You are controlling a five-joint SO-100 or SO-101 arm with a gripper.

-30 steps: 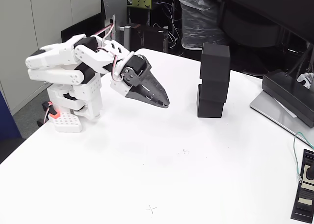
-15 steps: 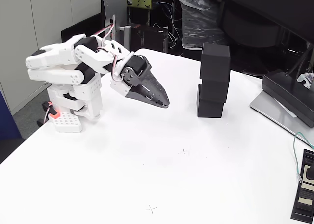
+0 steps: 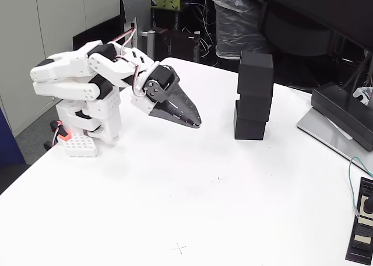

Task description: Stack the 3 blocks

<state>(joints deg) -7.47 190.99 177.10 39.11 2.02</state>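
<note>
Fixed view, looking across a white desk [image 3: 175,207]: three plain matte black cubes with slightly rounded edges stand piled in a single column toward the right of centre, near the far edge of the desk. The bottom black cube [image 3: 249,126] rests on the desk surface, the middle black cube [image 3: 254,103] sits on it turned slightly out of line, and the top black cube [image 3: 256,72] sits on the middle one, also a little offset, so the column looks somewhat uneven but upright. To the left, the white and black jointed robot arm [image 3: 87,82] is folded low over its white base [image 3: 81,140], which stands at the left edge of the desk. Its dark pointed gripper [image 3: 195,121] points right and downward toward the column, held above the desk and well apart from the cubes. The fingers [image 3: 180,111] lie pressed together into a single tapering tip with nothing between them. At the right edge a flat dark box-shaped device [image 3: 344,114] rests on a grey slab, and a small black device with a cable [image 3: 362,228] lies near the lower right corner. Behind the desk are dark cluttered shelves and a plastic-wrapped bundle [image 3: 236,21].
</note>
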